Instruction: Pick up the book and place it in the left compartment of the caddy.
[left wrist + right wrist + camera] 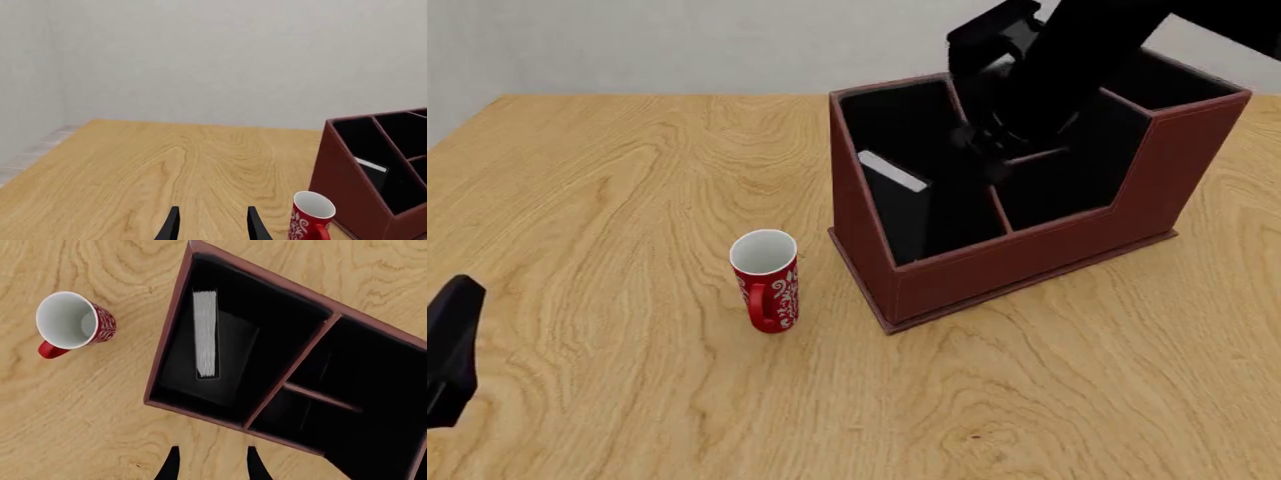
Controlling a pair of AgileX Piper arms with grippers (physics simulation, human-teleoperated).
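Book [205, 335]: black covers, white page edge up, standing on edge inside the left compartment [230, 367] of the caddy [1028, 275], close to its outer wall. Caddy: red-brown, black-lined, on the desk [627, 160]. Red mug [766, 280]: upright, at 9 o'clock of the caddy, just beside it. Right tool [210, 465]: above the caddy, fingers parted, holding nothing. Left tool [212, 225]: fingers parted, empty, over bare desk.
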